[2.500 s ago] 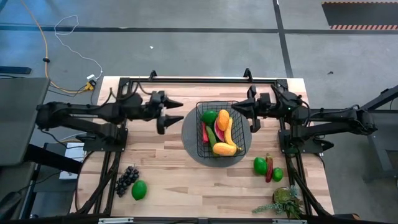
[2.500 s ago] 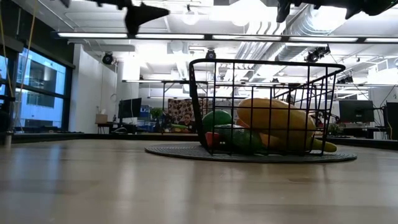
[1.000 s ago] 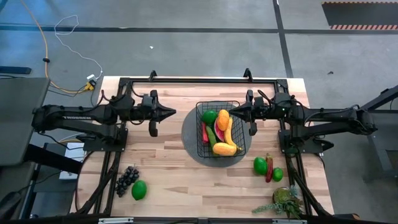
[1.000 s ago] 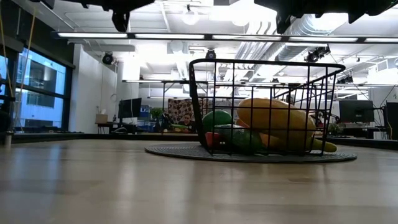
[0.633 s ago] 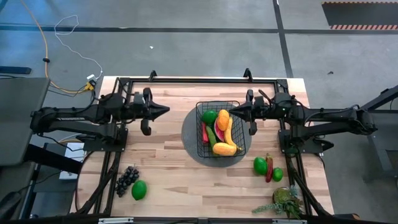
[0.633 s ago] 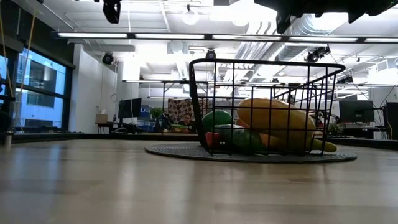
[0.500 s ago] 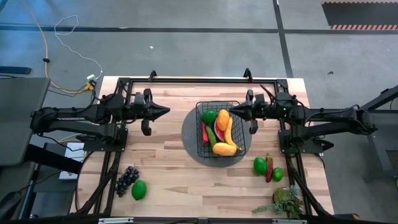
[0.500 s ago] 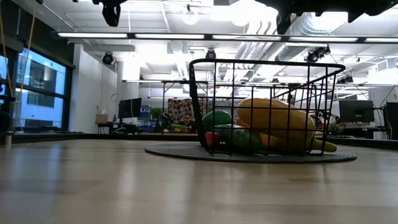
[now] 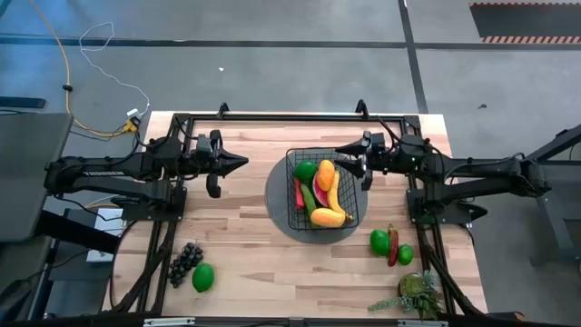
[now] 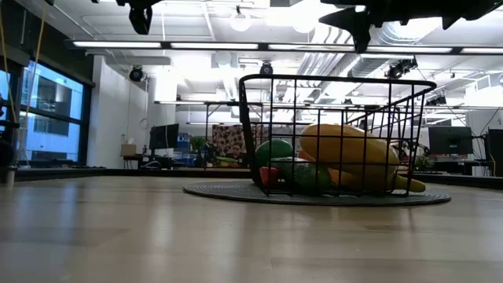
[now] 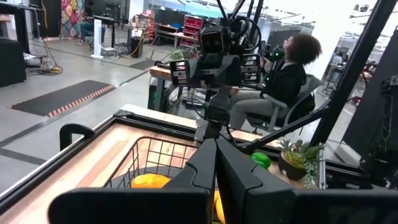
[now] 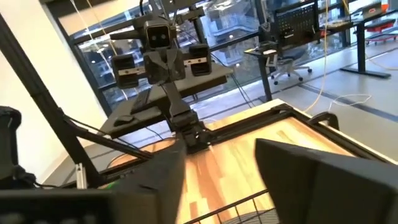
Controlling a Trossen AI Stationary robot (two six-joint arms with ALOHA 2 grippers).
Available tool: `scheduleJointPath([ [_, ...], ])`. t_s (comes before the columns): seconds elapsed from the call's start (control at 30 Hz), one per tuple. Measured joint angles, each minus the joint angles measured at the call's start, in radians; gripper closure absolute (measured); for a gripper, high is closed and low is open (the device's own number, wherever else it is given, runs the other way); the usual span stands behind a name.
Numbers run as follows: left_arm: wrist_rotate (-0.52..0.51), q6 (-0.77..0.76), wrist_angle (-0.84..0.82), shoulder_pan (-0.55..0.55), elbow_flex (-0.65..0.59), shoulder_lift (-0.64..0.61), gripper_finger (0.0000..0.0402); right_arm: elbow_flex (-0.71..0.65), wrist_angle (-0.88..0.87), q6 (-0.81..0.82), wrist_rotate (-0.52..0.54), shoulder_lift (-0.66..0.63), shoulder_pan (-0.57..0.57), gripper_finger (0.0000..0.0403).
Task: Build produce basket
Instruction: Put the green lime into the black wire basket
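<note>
The black wire basket stands on a round grey mat at the table's middle. Produce lies in it: a yellow banana, an orange, green pieces and a red chili. My left gripper hangs shut, high above the table, left of the basket and pointing level at it. My right gripper hovers open over the basket's far right corner, with nothing between its fingers. Purple grapes and a green fruit lie near left; two green fruits and a red chili lie near right.
A leafy green plant stands at the near right corner. A black frame rail runs along the far edge. A seated person shows beyond the table in the left wrist view. Bare wood lies between the grapes and the mat.
My left gripper has drawn back a little toward the table's left edge, closing and staying level. My right gripper has kept its place above the basket, rolled about its own axis and opened its fingers. The basket and produce have not moved.
</note>
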Motion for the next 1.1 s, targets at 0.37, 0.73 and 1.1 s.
scheduleJointPath([
  [0.37, 0.0, -0.016, 0.0, 0.0, 0.0, 0.0, 0.0401, 0.0, -0.039, 0.012, 0.0, 0.0, 0.0, 0.0066],
  [0.73, 0.0, -0.016, -0.001, 0.0, 0.0, 0.0, 0.0401, 0.006, -0.062, 0.012, -0.051, 0.0, 0.0, 0.0041],
  [1.1, -0.011, -0.039, -0.079, 0.0, 0.0, 0.0, 0.0401, 0.44, -0.993, 0.063, -0.05, 0.038, 0.123, 0.0041],
])
